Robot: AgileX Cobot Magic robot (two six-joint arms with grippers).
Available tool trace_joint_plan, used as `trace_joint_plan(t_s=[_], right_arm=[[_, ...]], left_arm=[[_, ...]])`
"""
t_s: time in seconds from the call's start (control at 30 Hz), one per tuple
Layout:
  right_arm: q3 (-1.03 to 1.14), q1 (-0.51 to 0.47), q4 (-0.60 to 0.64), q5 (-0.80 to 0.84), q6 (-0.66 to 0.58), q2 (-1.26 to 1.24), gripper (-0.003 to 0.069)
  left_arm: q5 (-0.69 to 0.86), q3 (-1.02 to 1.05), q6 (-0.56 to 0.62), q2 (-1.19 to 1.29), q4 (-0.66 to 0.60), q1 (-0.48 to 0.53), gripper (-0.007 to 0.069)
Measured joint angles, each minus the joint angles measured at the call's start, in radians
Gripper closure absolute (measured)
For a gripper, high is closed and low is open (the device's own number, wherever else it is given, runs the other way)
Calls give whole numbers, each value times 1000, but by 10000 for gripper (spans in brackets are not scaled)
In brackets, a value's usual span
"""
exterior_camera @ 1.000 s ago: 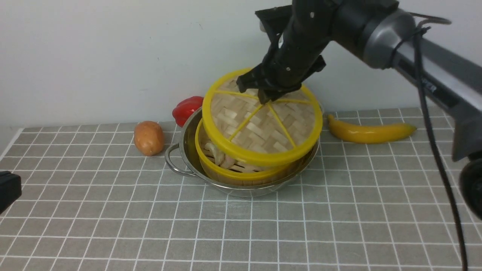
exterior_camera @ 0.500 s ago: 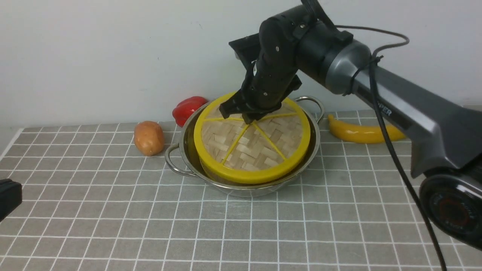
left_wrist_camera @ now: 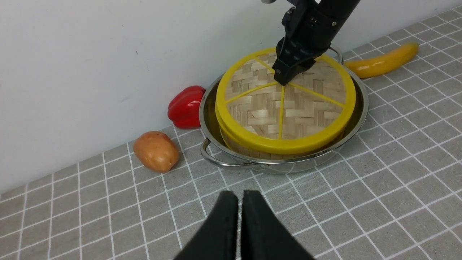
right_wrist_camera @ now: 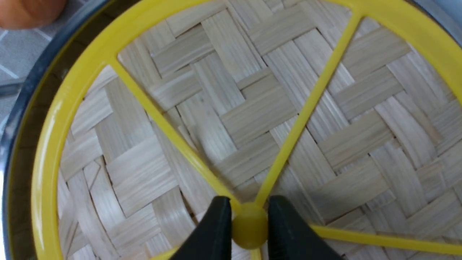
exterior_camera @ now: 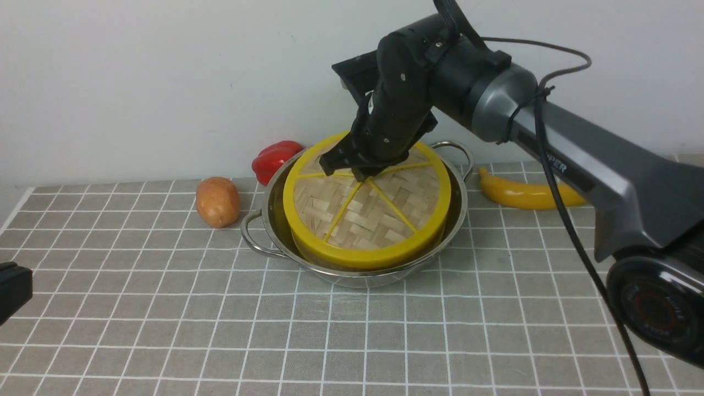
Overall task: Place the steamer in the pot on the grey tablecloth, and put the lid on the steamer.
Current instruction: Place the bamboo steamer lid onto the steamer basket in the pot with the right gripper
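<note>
Broadly, the grey tablecloth (exterior_camera: 165, 308) covers the table from the near edge to the far wall (exterior_camera: 137, 82). The right arm (exterior_camera: 577, 159) reaches in from the right and bends down over the middle of the cloth. Beneath it the pot (exterior_camera: 352, 278) sits toward the far side, roughly central, with one loop handle pointing near-left and the other far-right. The lid (exterior_camera: 374, 220) rests on the steamer (left_wrist_camera: 249, 150), which stands inside the pot. Only a strip of the steamer's bamboo wall shows under the lid's yellow rim, and its contents are hidden.

A banana (exterior_camera: 528, 192) lies on the cloth just right of the pot. A potato (exterior_camera: 218, 201) lies to the pot's left, apart from it. A red pepper (exterior_camera: 272, 159) sits just beside the pot's far-left rim, by the wall.

The right pincer (exterior_camera: 358, 171) is clamped on the lid, its black fingers (right_wrist_camera: 216, 231) pressed on either side of the yellow knob (right_wrist_camera: 249, 225) where the spokes meet. The left pincer (left_wrist_camera: 240, 202) hangs over bare cloth, near and left of the pot. Its fingers are drawn together with only a sliver between them, and they hold nothing.
</note>
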Motion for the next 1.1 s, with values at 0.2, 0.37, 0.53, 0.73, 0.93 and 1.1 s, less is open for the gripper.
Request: trace_joint_plan(t_s=[0.2,0.37,0.53,0.73,0.93,1.1], right_arm=[[-2,0,-8,-20,-2,6,515],[-13,0,-10,-24,-8,6,515],[-14,0,-11,-25,-18,6,515],[-14,0,-14,-38,-20,6,515],[-14,0,-15,-72,-22,6,515],[-14,0,-15,-66,-23,8,515]], left_arm=[[0,0,6,0,0,0,613],[0,0,6,0,0,0,613],[0,0,6,0,0,0,613],[0,0,6,0,0,0,613],[0,0,0,0,0,0,613],[0,0,0,0,0,0,613]])
